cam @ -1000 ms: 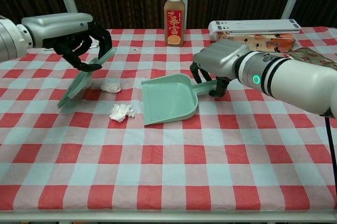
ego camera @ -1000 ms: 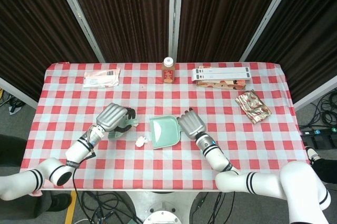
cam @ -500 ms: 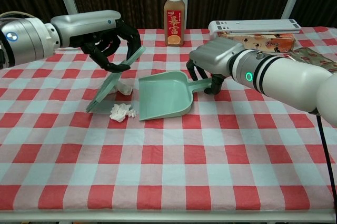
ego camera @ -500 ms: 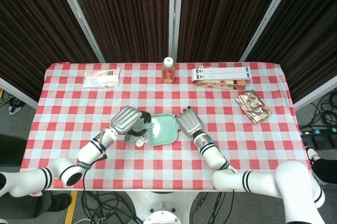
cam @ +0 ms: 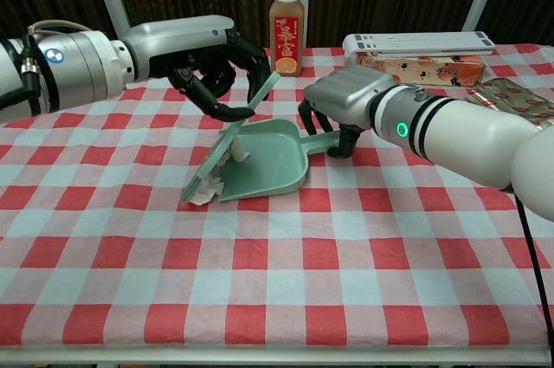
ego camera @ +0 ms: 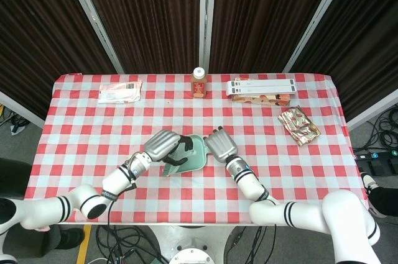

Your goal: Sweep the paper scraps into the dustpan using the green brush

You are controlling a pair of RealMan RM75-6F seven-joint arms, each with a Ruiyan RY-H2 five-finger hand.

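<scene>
left hand [cam: 212,61] gripping green brush [cam: 227,140], tilted, at dustpan [cam: 268,164] mouth | paper scraps [cam: 206,190] touching bristles | right hand [cam: 339,100] fingers clasping dustpan handle

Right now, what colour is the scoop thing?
The dustpan is pale mint green, clearest in the chest view.

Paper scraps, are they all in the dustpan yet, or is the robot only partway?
Partway. Done: the left hand holds the green brush and the right hand grips the dustpan by its handle. In hand: the brush leans at the pan's mouth, one paper scrap just inside, another at the lip under the bristles. Left: pushing that last scrap fully in.
</scene>
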